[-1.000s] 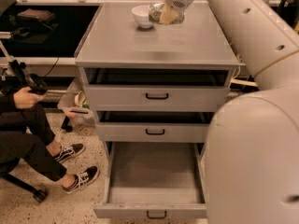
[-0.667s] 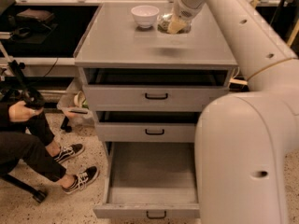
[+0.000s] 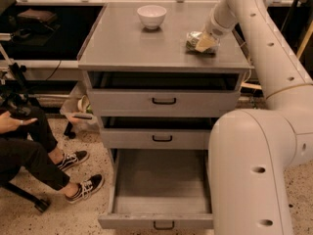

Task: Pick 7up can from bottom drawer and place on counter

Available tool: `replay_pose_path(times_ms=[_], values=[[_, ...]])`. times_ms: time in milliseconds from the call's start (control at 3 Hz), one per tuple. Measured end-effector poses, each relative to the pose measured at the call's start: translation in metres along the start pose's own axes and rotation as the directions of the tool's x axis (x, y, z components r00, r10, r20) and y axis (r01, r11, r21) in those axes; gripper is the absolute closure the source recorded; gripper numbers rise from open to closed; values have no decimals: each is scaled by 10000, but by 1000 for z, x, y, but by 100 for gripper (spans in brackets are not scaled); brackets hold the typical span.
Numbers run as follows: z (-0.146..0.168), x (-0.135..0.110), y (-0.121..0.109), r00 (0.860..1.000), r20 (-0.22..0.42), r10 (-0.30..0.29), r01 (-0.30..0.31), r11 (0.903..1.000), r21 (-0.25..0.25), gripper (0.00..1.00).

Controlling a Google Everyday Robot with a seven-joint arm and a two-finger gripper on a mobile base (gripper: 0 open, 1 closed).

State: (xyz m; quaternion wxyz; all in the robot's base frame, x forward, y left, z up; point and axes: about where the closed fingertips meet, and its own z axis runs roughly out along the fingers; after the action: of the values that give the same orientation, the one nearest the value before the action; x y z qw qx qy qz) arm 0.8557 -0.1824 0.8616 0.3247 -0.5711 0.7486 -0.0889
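The 7up can sits low on the tabletop at about four o'clock, near the right rim. It is where the task wants it, so I judge the job nearly finished.

Starting from the left, one person sits at nine o'clock of the cabinet, two sneakers out on the floor, well apart from the work. On the tabletop, one white bowl stands upright at eleven o'clock, well apart from the can, so it should not hinder a release. Below it I count three drawers, each with one black handle. The top drawer and middle drawer are open a little. The bottom drawer is pulled out furthest, presumably for reach, and its grey floor shows nothing inside. To the right, the single hand comes down from one o'clock onto the can. It is pinching the can. The one white arm fills the right side.
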Motion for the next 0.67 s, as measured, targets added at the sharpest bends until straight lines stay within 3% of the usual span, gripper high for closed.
replay_pose_path(times_ms=[667], values=[[4,2,0,10000,27,46,-46,10000,-30,58]])
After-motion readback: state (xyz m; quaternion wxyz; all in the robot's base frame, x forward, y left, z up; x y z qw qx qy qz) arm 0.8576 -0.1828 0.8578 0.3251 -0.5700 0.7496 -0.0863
